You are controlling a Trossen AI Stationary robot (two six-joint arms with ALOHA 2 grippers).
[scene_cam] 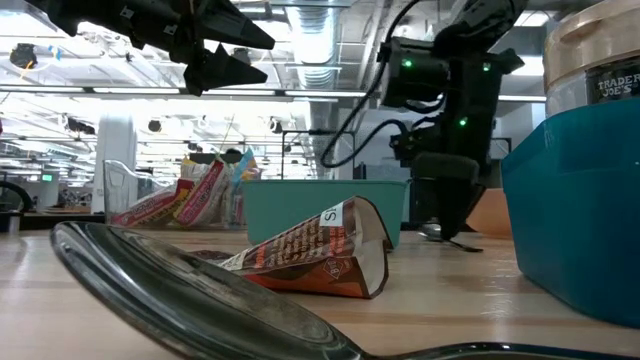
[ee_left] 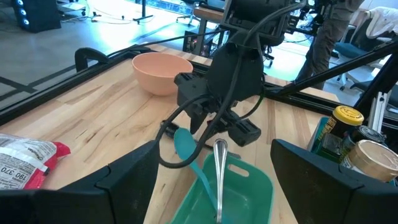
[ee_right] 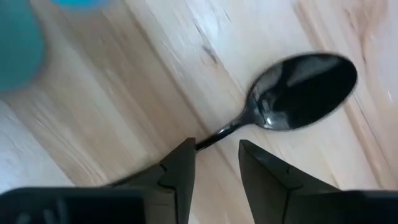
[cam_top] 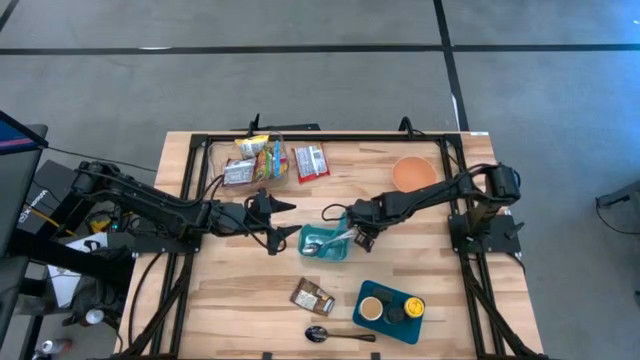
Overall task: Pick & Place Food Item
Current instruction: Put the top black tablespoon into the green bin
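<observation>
My right gripper (cam_top: pixel 362 238) points down at the table just right of a teal bin (cam_top: pixel 306 232), its fingers narrowly apart. A dark metal spoon (ee_right: pixel 305 90) lies on the wood below it, and its handle runs in under one fingertip (ee_right: pixel 186 158). My left gripper (cam_top: pixel 283 226) hovers open and empty left of the bin. The bin holds a metal utensil (ee_left: pixel 219 168) and a teal spoon (ee_left: pixel 186 146). A brown snack packet (cam_top: pixel 312 296) lies flat near the front. More packets (cam_top: pixel 258 158) lie at the far left. My right gripper stands over the spoon's handle near its bowl, fingers pointing down. The wood shows in the gap between the fingers. The handle vanishes at one fingertip, and I cannot tell whether it touches.
An orange bowl (cam_top: pixel 413 172) stands at the far right. A blue tray with jars (cam_top: pixel 390 308) stands at the front right. Another spoon (cam_top: pixel 318 334) lies by the near edge. A red-and-white packet (cam_top: pixel 310 162) lies beside the other packets.
</observation>
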